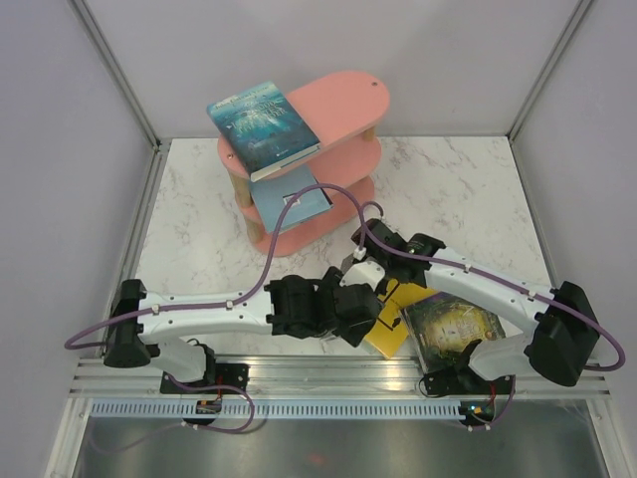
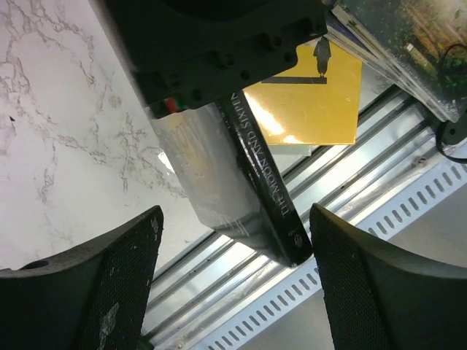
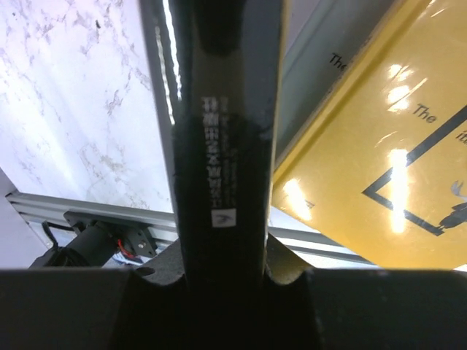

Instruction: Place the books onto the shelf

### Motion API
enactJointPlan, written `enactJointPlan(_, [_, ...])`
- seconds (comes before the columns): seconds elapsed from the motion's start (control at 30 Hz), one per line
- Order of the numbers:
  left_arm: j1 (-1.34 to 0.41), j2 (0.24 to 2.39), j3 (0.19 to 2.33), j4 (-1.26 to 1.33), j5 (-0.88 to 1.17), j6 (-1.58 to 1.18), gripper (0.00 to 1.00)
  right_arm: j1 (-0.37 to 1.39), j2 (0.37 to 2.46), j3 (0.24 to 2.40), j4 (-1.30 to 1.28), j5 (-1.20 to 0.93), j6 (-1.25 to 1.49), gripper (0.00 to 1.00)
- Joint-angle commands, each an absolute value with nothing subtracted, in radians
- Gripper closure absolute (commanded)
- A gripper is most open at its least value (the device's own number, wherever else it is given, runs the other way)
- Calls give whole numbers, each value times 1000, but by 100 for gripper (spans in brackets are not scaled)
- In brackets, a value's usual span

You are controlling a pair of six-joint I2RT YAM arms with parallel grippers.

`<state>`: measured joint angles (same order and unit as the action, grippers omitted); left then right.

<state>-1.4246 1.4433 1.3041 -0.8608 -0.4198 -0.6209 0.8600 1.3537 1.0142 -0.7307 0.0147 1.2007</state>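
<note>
Top external view is showing the pink shelf [image 1: 343, 100] carrying 1 teal book [image 1: 264, 127] on its highest board. The right gripper [image 3: 222, 273] is squeezing the black book [image 3: 222, 146] tight in the air, probably so the left gripper [image 2: 233, 248], spread wide and holding nothing, can take it.

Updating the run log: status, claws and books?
Left claw open, straddling thin black paperback. Right claw shut on it. Bright yellow paperback, green-gold paperback at near edge of white marble table. Nothing blocks pink three-tier shelf.
</note>
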Motion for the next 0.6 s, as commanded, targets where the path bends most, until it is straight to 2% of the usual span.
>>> enactJointPlan(0.0, [-1448, 1486, 1332, -862, -531, -563, 17, 867, 1356, 1123, -736, -46, 1213, 100])
enactJointPlan(0.1, [-1448, 1515, 1333, -859, -548, -558, 20, 865, 1359, 1149, -752, -72, 1223, 100])
enactJointPlan(0.33, [-1450, 1543, 1336, -864, -597, -561, 38, 867, 1356, 1186, -765, -167, 1235, 100])
enactJointPlan(0.43, [-1450, 1560, 1347, -862, -607, -548, 56, 876, 1358, 1204, -773, -204, 1239, 100])
enactJointPlan(0.47, [-1448, 1565, 1353, -862, -610, -545, 76, 877, 1361, 1213, -778, -212, 1239, 100])
enactJointPlan(0.53, [-1448, 1566, 1359, -865, -615, -545, 97, 879, 1361, 1219, -781, -219, 1233, 100])
enactJointPlan(0.57, [-1448, 1565, 1359, -867, -617, -545, 98, 879, 1353, 1220, -781, -213, 1233, 100])
